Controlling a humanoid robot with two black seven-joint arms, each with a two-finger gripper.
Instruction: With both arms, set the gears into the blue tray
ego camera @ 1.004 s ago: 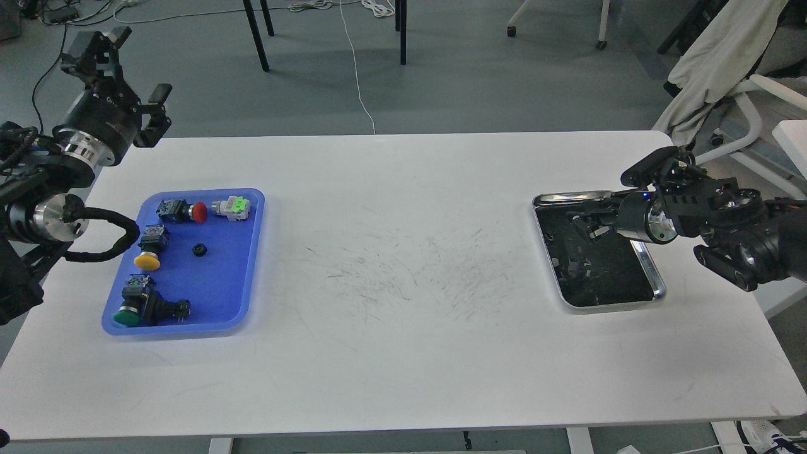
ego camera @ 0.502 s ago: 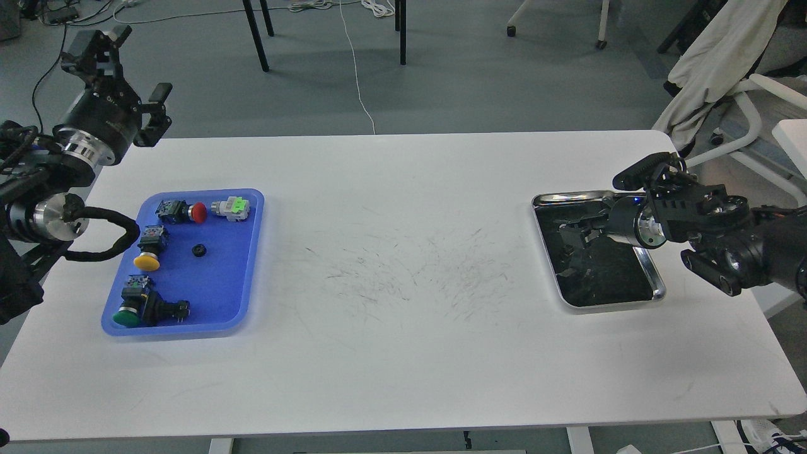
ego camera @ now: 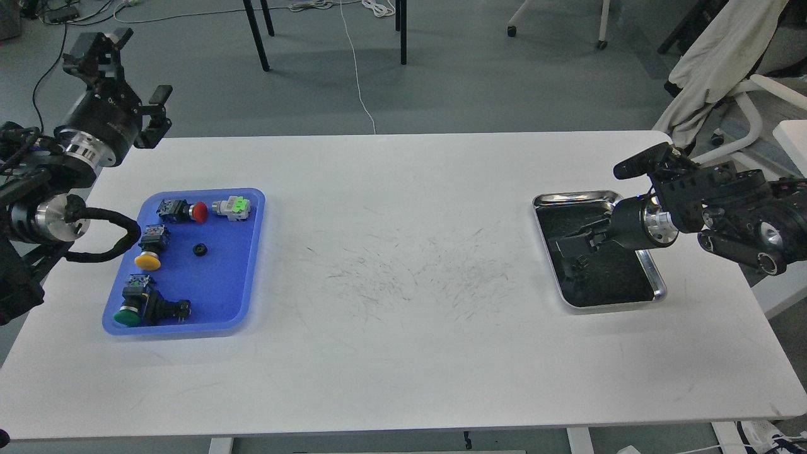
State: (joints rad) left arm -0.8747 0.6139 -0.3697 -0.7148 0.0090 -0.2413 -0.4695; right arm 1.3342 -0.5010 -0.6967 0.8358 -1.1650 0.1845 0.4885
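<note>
Scuffed white tabletop (ego camera: 403, 328); glossy round-cornered blue tray (ego camera: 243, 252), tiny toothed gear (ego camera: 200, 250).

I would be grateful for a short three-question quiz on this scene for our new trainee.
1. True or false: one gear lies in the blue tray.
2. Which gripper reaches into the steel tray: A left, B right?
3. Fill in: the push-button nearest the tray's front left corner has a ____ cap.

Key: 1 true. 2 B, the right gripper; the left gripper is raised beyond the table's edge. 3 green.
</note>
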